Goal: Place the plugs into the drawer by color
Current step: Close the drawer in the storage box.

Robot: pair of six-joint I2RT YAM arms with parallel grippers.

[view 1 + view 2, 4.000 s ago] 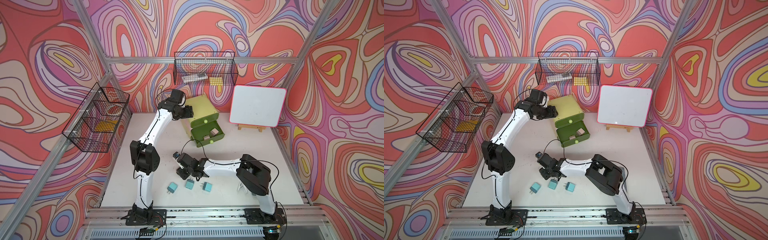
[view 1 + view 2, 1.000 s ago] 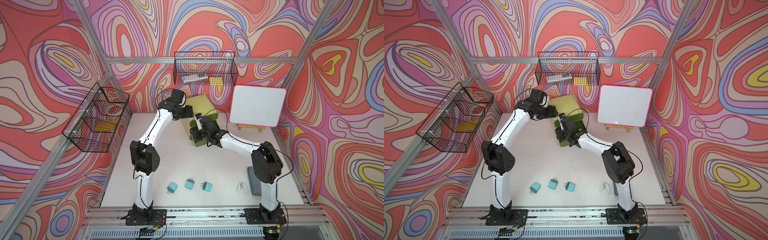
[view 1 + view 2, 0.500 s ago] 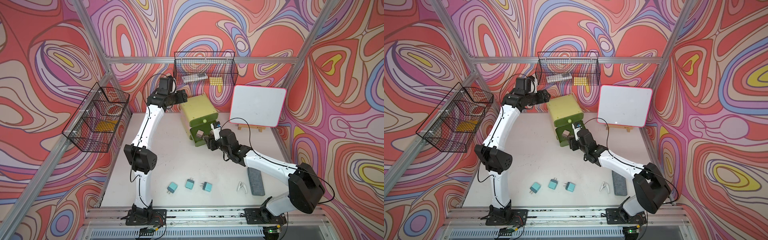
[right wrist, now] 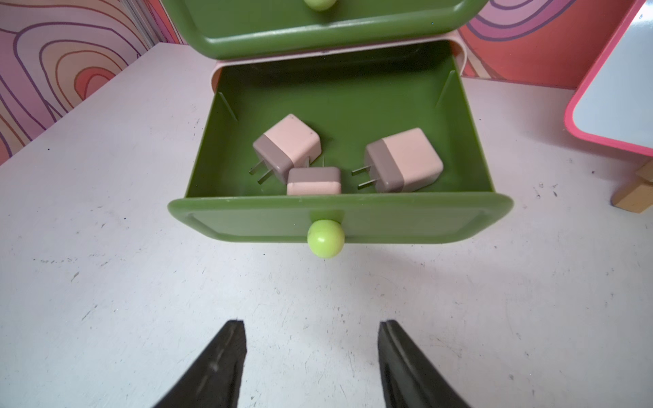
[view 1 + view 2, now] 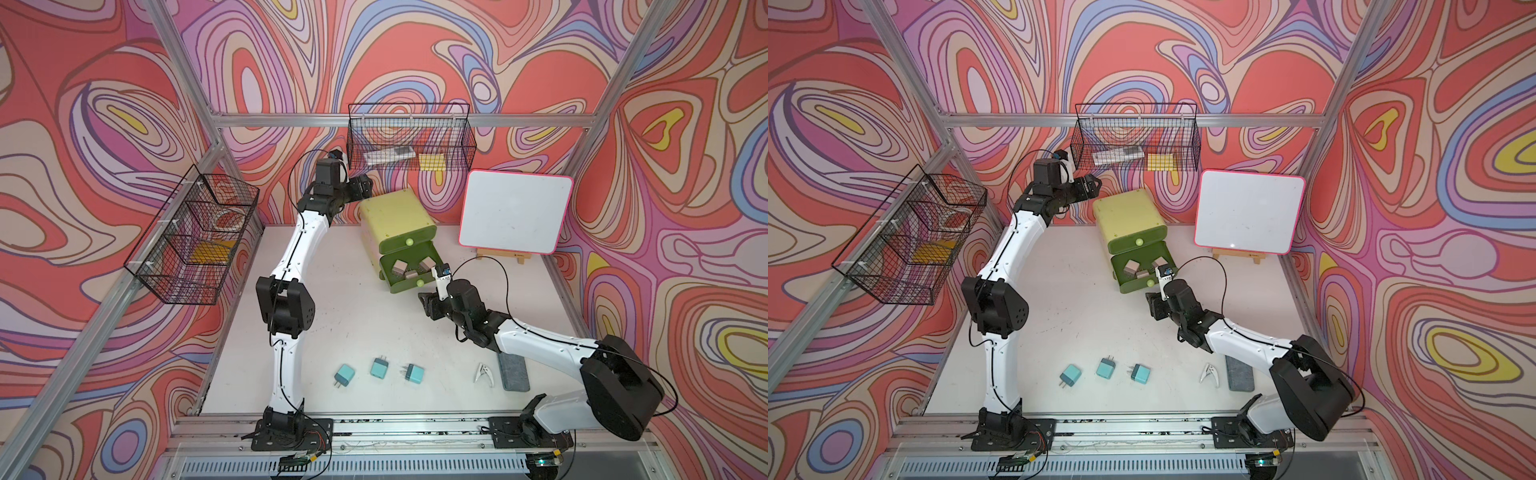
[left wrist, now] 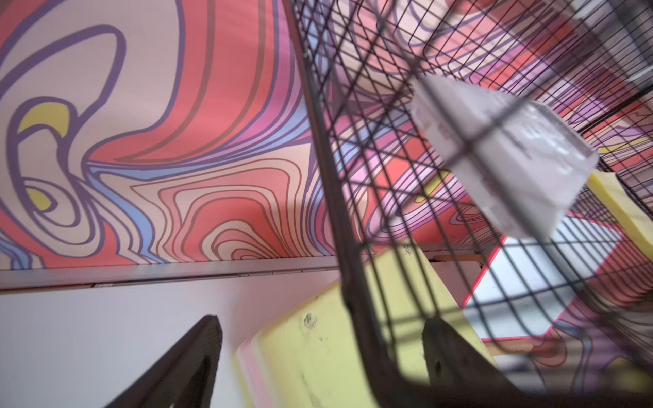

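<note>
- Left gripper (image 5: 362, 189): find it upper centre-left in a top view, raised beside the back wire basket (image 5: 409, 141) and clear of the chest (image 5: 395, 214). In the left wrist view its jaws stand apart with nothing between them.
- Teal plugs (image 5: 379, 368): three lie loose in a row at lower centre on the table (image 5: 353, 316), well apart from the chest. Treat these as the colour left to sort.
- Open drawer (image 4: 470, 141): at frame centre it holds three pink plugs (image 4: 403, 160), so judge the pink set complete.
- Right gripper (image 4: 311, 325): released and empty, low in the right wrist view. It is lined up with the knob (image 4: 325, 238) but short of it.
- Next move, as a judgement: push the drawer front squarely shut. The chest looks light and unbraced, so expect it to slide. Then open another drawer for the teal set.
- Hidden: no green plug shows. The contents of the closed drawer (image 4: 247, 28) cannot be seen, nor whether a drawer sits beneath the open one. Mesh and blur obscure the left wrist view.
</note>
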